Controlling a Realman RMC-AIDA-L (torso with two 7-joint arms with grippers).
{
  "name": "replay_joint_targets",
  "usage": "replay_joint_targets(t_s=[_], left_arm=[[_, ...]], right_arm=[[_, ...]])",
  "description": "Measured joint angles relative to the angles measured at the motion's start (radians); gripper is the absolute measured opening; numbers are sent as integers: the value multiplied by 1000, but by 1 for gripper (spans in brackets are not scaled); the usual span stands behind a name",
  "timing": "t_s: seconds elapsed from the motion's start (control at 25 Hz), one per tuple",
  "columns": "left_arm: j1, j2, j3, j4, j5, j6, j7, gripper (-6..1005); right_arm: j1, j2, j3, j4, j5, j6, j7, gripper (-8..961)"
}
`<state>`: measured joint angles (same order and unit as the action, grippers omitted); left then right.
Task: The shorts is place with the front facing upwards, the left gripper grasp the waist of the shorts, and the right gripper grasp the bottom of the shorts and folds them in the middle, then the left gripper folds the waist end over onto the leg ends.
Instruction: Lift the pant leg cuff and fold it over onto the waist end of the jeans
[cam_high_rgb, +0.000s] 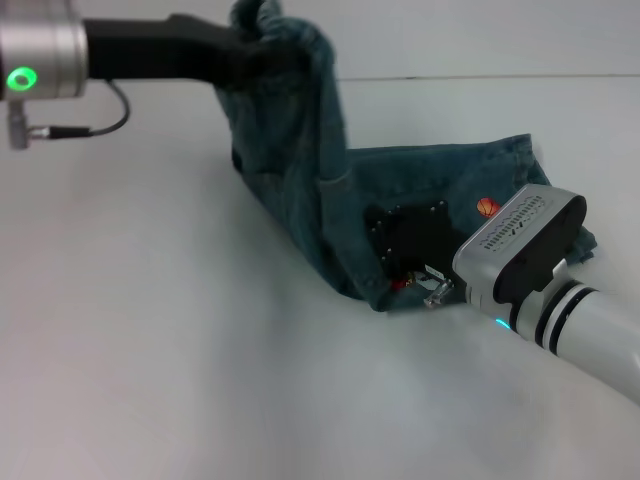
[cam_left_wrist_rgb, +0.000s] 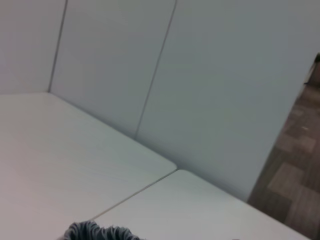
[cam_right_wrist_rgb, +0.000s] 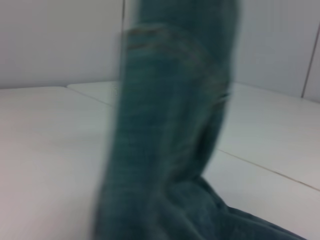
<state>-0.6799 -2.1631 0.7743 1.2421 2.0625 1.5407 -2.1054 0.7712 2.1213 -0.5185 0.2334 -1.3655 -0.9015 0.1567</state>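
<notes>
The blue denim shorts (cam_high_rgb: 300, 200) lie partly on the white table, with one end pulled up high. My left gripper (cam_high_rgb: 262, 40) is shut on that raised end at the back of the head view, and the cloth hangs down from it in a steep fold. A bunched bit of denim (cam_left_wrist_rgb: 97, 232) shows in the left wrist view. My right gripper (cam_high_rgb: 405, 250) rests low on the shorts near their front edge, its black end over the denim. The right wrist view shows the hanging shorts (cam_right_wrist_rgb: 170, 125) close ahead.
A small orange tag (cam_high_rgb: 486, 207) sits on the flat part of the shorts. The white table (cam_high_rgb: 150, 350) has seams between its panels, and pale wall panels (cam_left_wrist_rgb: 210, 75) stand behind it. Brown floor (cam_left_wrist_rgb: 295, 185) lies past the table's edge.
</notes>
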Motion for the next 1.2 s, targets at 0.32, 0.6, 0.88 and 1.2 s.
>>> replay_joint_targets(t_s=[0.32, 0.6, 0.88, 1.2], left_arm=[[-91, -6, 145, -27, -9, -83, -71, 62], [-135, -6, 288, -90, -41, -178, -84, 65], [-158, -4, 319, -141, -42, -228, -76, 67], [-153, -2, 332, -145, -34, -294, -68, 70]], right_arm=[[7, 0, 22, 5, -73, 1, 1, -2], [7, 0, 86, 7, -180, 4, 7, -1], [-10, -7, 106, 13, -191, 2, 4, -2], [-114, -22, 104, -13, -192, -116, 11, -2]])
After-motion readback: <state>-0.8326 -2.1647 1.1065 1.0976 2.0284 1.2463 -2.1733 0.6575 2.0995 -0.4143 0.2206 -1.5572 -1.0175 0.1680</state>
